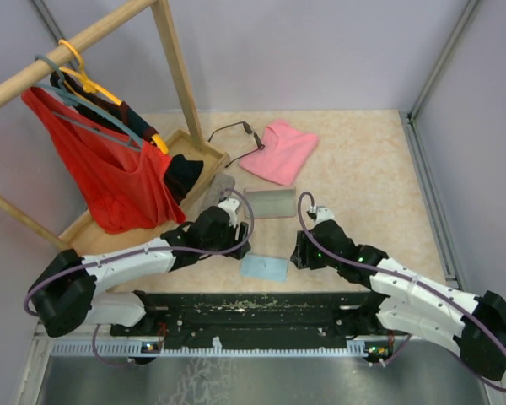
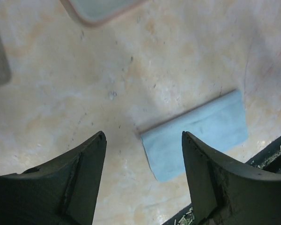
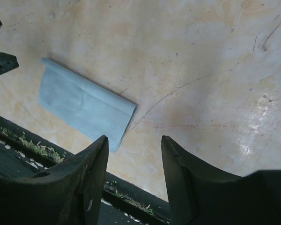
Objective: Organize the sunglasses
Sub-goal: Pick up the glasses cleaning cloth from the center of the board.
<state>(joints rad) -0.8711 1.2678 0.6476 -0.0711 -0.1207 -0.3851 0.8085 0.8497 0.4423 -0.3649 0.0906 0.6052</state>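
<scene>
While the left gripper (image 1: pixel 239 246) and right gripper (image 1: pixel 300 253) flank one blue cloth (image 1: pixel 264 267) at lower centre of the top view, one pair of sunglasses (image 1: pixel 246 129) lies at upper centre, just left of one folded pink shirt (image 1: pixel 280 150); one grey case (image 1: pixel 270 202) sits mid-frame. In the left wrist view, its two fingers (image 2: pixel 79 178) stand spread with nothing between them, the cloth at lower right. In the right wrist view, two fingers likewise stand apart and empty, the cloth at left.
</scene>
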